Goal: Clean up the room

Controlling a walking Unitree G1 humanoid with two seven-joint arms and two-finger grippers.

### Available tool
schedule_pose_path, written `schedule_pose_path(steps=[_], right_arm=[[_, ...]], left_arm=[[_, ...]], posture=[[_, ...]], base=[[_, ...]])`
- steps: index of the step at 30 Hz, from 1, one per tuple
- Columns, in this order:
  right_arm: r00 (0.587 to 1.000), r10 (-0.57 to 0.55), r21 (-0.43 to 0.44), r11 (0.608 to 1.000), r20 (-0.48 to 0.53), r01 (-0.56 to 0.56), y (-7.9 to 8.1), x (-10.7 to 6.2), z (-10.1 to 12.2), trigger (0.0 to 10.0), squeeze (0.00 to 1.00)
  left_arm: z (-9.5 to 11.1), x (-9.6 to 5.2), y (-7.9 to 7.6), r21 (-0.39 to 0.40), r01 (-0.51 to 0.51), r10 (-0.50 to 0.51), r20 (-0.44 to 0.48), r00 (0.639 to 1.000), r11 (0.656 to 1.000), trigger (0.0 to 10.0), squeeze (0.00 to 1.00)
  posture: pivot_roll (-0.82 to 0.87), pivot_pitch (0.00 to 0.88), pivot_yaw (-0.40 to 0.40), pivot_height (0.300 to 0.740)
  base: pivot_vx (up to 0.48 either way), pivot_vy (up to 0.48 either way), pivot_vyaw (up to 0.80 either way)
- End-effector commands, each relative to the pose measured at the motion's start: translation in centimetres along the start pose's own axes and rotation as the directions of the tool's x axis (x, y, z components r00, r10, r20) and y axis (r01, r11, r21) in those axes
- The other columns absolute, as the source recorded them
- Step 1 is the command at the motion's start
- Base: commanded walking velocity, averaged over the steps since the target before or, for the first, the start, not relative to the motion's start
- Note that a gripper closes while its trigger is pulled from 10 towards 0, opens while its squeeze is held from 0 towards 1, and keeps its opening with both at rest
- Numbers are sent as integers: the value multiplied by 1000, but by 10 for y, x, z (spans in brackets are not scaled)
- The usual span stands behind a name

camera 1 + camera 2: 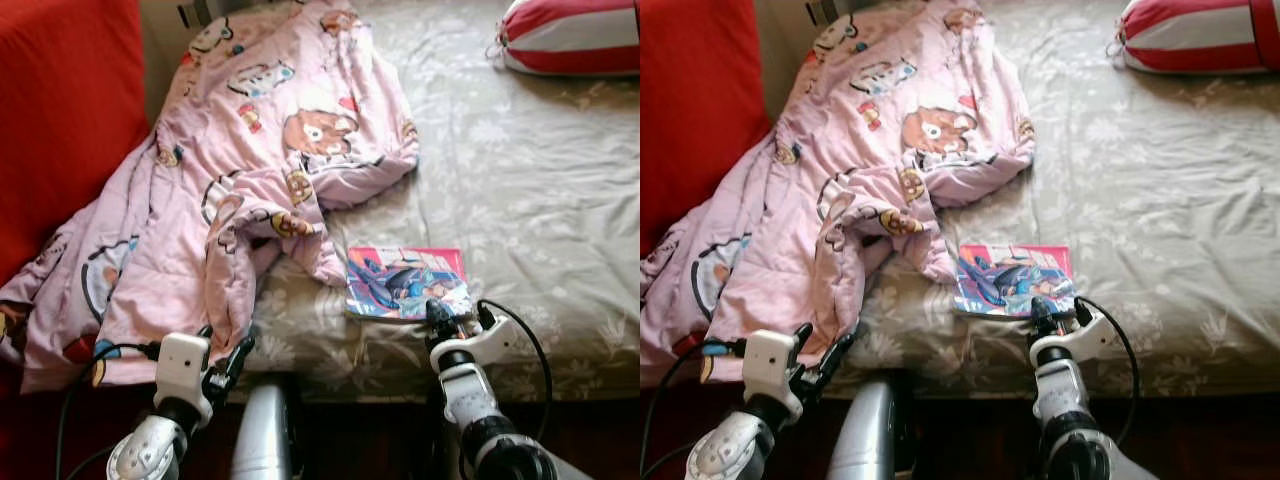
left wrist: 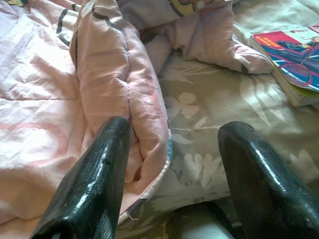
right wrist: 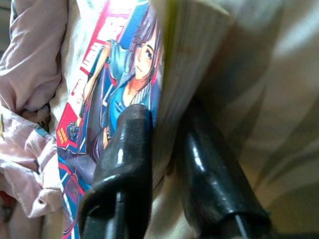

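While both of my arms reach forward from the bottom of the head views, I read the left one first: it angles up toward one o'clock, and the left gripper point(image 1: 232, 362) sits at the bed's point(image 1: 520, 200) near edge, at the hem of the pink blanket point(image 1: 250, 150). In the left wrist view its two black fingers point(image 2: 94, 174) are spread wide apart, released, gripping nothing; one finger lies against a rolled fold of the blanket, the other hangs over the floral bedsheet point(image 2: 199, 129).

That blanket sprawls from twelve o'clock down to eight o'clock, draped off the bed's side beside the red surface point(image 1: 60, 120).

My right arm rises nearly straight toward twelve o'clock. The right gripper point(image 1: 455, 318) is at the near edge of the comic book point(image 1: 405, 282), which lies flat on the sheet just beside the blanket's lower tip. In the right wrist view its fingers point(image 3: 129, 164) are clenched on the book, one pressed on the cover, one under the page edges.

At two o'clock, well apart, a red-and-white striped pillow point(image 1: 575, 35) rests on the bed.
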State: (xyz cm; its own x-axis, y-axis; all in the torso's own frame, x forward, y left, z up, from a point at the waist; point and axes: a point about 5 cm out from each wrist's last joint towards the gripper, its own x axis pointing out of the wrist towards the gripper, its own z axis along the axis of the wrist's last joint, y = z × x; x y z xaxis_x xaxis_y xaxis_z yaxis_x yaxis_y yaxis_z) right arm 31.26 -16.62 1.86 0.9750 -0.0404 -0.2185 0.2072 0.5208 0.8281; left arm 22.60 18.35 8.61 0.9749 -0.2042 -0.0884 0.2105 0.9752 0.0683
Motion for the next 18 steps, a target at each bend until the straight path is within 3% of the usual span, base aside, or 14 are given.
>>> schedule_pose_path(steps=[1,4,8,13,17,18], right_arm=[[998,-63,-30,998,26,64,-12,-7,0,0,0],[997,-51,-141,988,65,59,-14,-9,6,0,0],[990,-59,-220,972,128,86,-19,-15,13,0,0],[989,-24,-301,951,146,68,-16,-16,17,0,0],[993,50,-409,913,110,-1,-7,-15,13,39,0],[994,57,-448,894,91,-11,-4,-14,10,10000,0]], left_arm=[[-5,1,6,22,-25,26,-14,1000,999,10000,0],[-6,8,6,17,-31,31,-9,999,999,10000,0],[-9,15,8,8,-42,42,-3,999,999,10000,0],[-12,22,8,-4,-60,60,3,998,998,10000,0],[-15,29,9,-22,-78,78,9,997,997,10000,0],[-18,31,11,-50,-100,101,7,995,994,10000,0]], posture=[[253,94,114,538],[231,66,107,538],[199,30,92,538],[176,1,79,538],[149,0,70,538],[133,0,61,538]], base=[[0,0,0],[0,0,0],[0,0,0],[0,0,0],[0,0,0],[0,0,0]])
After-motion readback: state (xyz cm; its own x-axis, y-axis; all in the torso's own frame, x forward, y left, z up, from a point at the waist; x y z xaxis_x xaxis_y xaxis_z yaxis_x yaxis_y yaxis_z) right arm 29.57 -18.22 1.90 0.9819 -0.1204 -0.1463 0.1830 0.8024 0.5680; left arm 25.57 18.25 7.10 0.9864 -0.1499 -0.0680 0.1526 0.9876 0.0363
